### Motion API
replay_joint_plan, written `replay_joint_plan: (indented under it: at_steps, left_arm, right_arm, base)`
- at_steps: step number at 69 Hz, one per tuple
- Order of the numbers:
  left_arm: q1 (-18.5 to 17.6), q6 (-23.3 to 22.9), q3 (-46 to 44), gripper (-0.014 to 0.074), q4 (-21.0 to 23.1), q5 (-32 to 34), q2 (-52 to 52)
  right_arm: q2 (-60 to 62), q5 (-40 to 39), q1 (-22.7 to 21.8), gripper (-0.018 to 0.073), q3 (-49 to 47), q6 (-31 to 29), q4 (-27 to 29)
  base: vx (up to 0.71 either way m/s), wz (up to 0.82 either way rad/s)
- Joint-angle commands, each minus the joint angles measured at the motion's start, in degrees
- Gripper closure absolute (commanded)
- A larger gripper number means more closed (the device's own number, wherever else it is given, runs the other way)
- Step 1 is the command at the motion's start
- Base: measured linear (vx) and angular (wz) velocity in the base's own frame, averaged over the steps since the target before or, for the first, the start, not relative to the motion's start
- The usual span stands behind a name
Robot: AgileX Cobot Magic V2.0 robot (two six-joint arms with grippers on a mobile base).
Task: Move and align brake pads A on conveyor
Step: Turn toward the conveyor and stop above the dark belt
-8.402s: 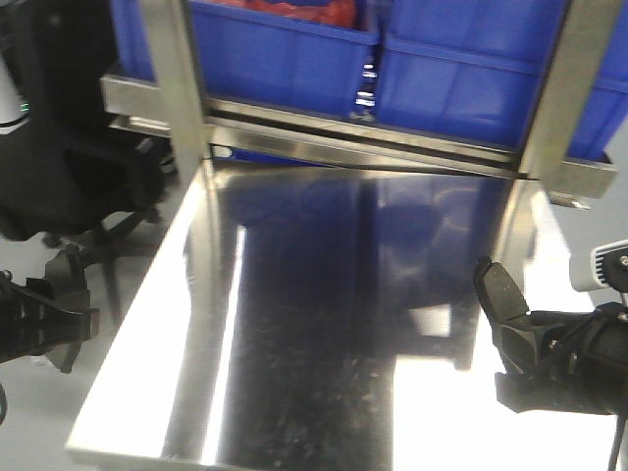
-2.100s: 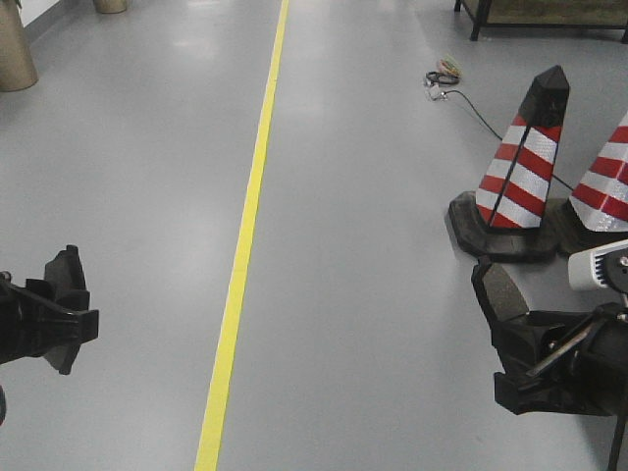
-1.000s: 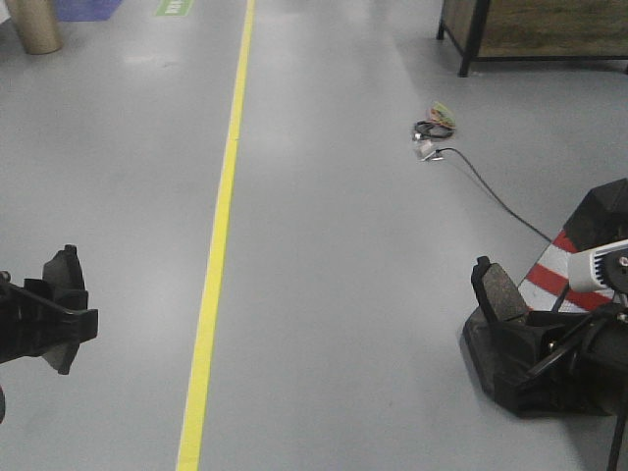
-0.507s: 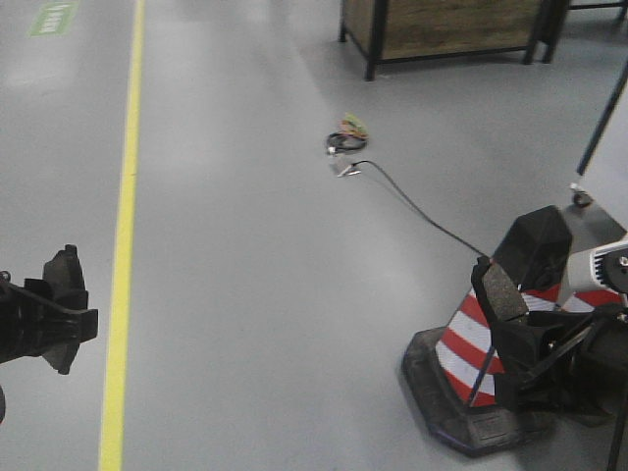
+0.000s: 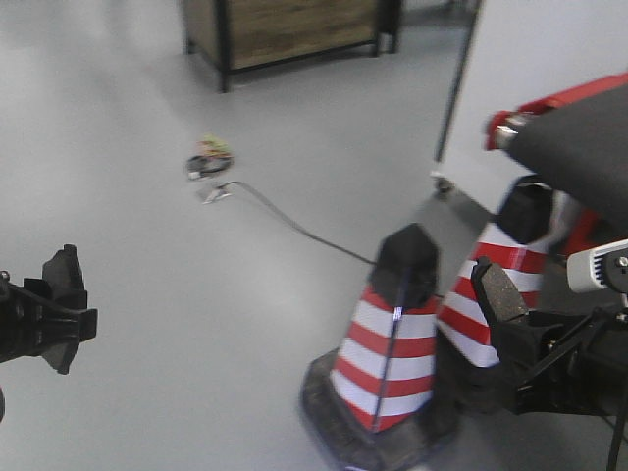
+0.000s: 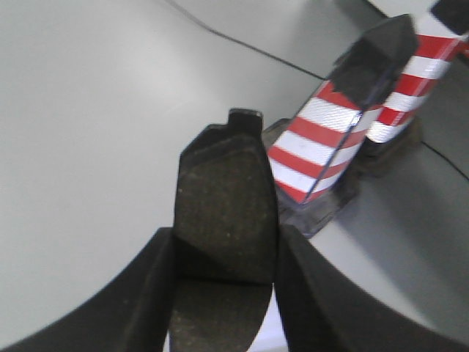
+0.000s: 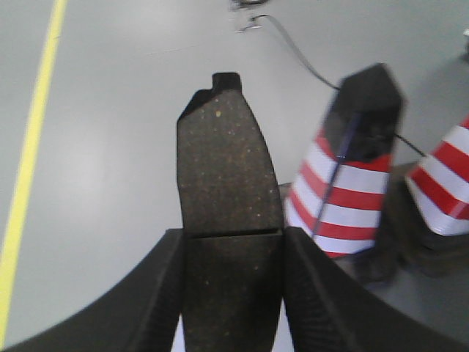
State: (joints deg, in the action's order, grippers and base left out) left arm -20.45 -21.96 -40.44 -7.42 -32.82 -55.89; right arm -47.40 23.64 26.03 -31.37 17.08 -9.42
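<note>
While base crosses floor past traffic cones (image 5: 389,363), left gripper (image 6: 223,293) and right gripper (image 7: 231,293) each clamp one brake pad (image 6: 223,213) (image 7: 227,169) upright for carrying; conveyor (image 5: 579,137) likely at right

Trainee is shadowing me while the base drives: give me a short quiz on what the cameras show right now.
1. True or false: each claw, left and right, is clamped on a brake pad, left pad and right pad.
2. What stands on the floor directly ahead? A) two striped cones B) a blue bin C) a steel table
3. Fill in: the dark belt with a red edge appears at the front view's upper ____.

Key: 1 true; 2 A, near cone, far cone; 3 right.
</note>
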Motion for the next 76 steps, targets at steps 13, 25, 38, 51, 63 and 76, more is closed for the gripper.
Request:
replay_joint_plan:
  at_steps: [13, 25, 38, 51, 63, 76]
  left_arm:
    - [-0.2, -0.1, -1.7, 0.0398, -0.2, 4.5, 0.8]
    - [-0.2, -0.1, -1.7, 0.0398, -0.2, 4.5, 0.8]
    - [-0.2, -0.1, -1.7, 0.0398, -0.2, 4.5, 0.8]
    - [-0.2, -0.1, -1.7, 0.0398, -0.2, 4.5, 0.8]
    - [-0.2, -0.1, -1.7, 0.0398, -0.2, 4.5, 0.8]
    - [-0.2, -0.1, -1.7, 0.0398, -0.2, 4.5, 0.8]
  right_arm:
    - [0.5, -4.8, -0.2, 0.0482, -1.8, -0.5, -0.8]
    - [0.5, -4.8, -0.2, 0.0482, -1.8, -0.5, -0.8]
    - [0.5, -4.8, -0.2, 0.0482, -1.8, -0.5, -0.8]
    - [0.5, -4.8, -0.2, 0.0482, -1.8, -0.5, -0.8]
    - [0.5, -4.8, -0.2, 0.0482, -1.8, -0.5, -0.8]
    - [0.5, -4.8, -0.2, 0.0482, -1.8, -0.5, -0.8]
  base:
    - [0.28, -0.96]
    - [0.26, -0.99]
    - [0.25, -0.88]
    - [0.27, -0.70]
    - [0.29, -0.57]
    - [0.28, -0.52]
